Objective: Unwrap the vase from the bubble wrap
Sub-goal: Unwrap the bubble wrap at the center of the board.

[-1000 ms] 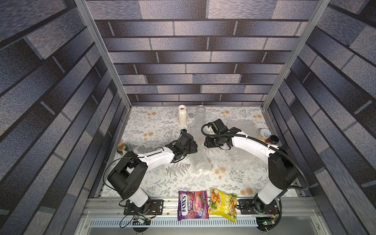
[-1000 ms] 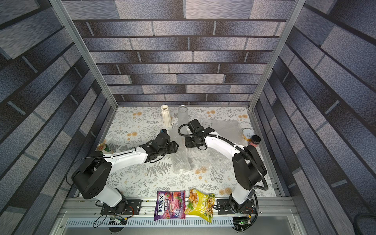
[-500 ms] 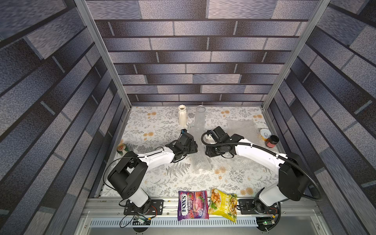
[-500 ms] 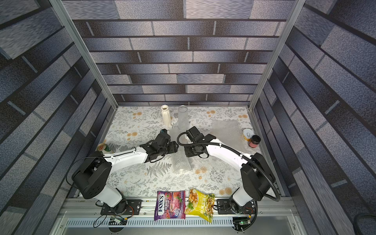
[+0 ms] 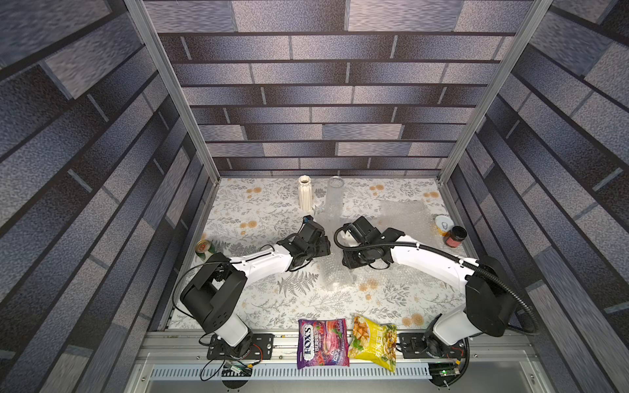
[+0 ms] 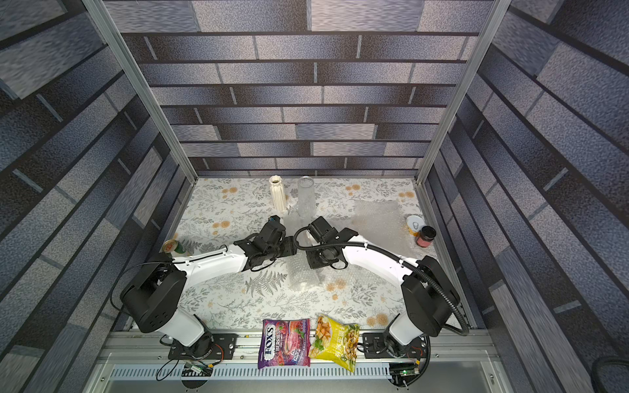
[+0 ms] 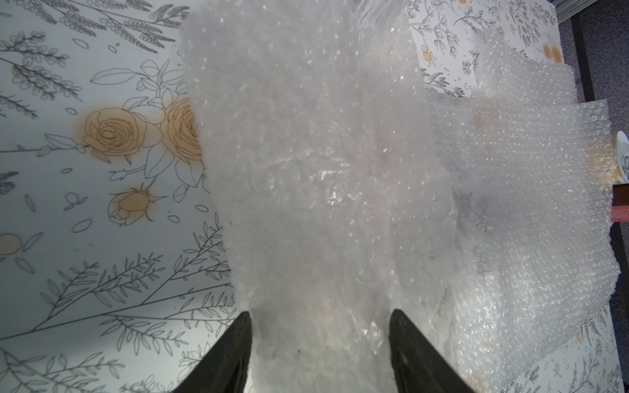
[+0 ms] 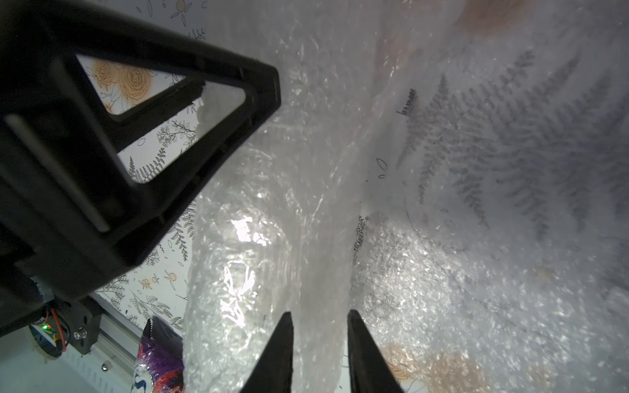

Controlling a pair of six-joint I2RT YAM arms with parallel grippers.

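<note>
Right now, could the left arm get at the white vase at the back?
Probably not yet. The left gripper is clamped on the bubble wrap, so it would have to let go first. Otherwise the way looks free: the vase stands upright just beyond it.

The right claw [image 8: 320, 316] has shifted nearer along the bubble wrap [image 8: 258, 238], jaws narrowing around it.

Robot lab cell: printed brick walls [image 5: 323, 102], aluminium frame [image 5: 172, 85].

2 top views look down from high; wrist views closely share the bubble wrap [image 7: 323, 170].
</note>
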